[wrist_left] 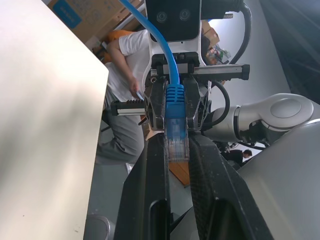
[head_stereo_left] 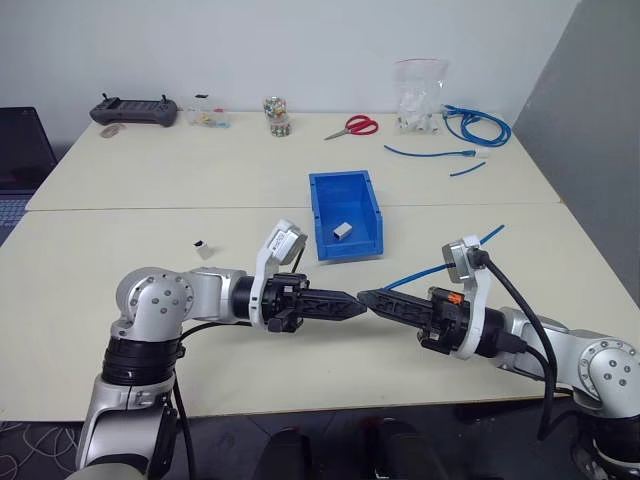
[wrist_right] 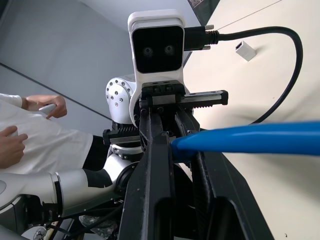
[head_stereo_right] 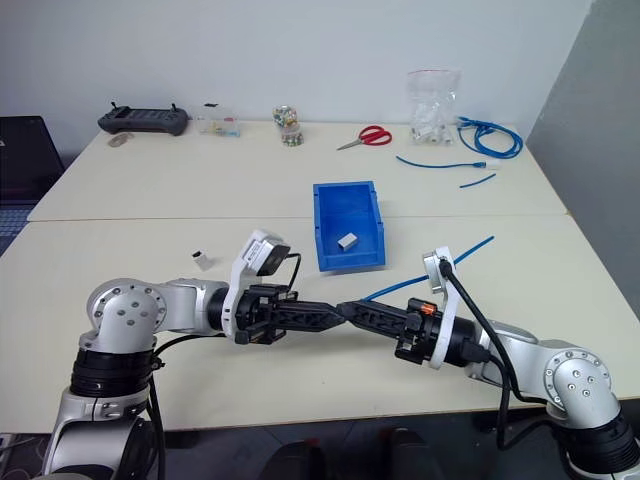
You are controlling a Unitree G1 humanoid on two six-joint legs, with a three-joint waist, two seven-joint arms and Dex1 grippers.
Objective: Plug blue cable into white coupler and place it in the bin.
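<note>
Both end effectors are meeting tip to tip over the near middle of the counter (head_stereo_left: 120, 200), pointing level at each other. Right end effector (head_stereo_left: 372, 300) is clamping on the blue cable (head_stereo_left: 440, 268) just behind its clear plug; the cable is trailing off to the far right, past the right wrist. In the left wrist view the plug (wrist_left: 176, 141) is sitting between the left end effector's fingers (wrist_left: 150, 190). Left end effector (head_stereo_left: 355, 304) is nearly together, fingers flanking that plug; can't tell whether a white coupler is sitting in it. The bin (head_stereo_left: 322, 235) is standing just beyond the fingertips, mid-counter, holding one white coupler (head_stereo_left: 342, 230). Another coupler block (head_stereo_left: 203, 248) is lying left of the bin. Scissors (head_stereo_left: 353, 126) are lying at the far middle; a coiled blue bundle (head_stereo_left: 480, 125) and spare cable pieces (head_stereo_left: 430, 153) are lying far right.
</note>
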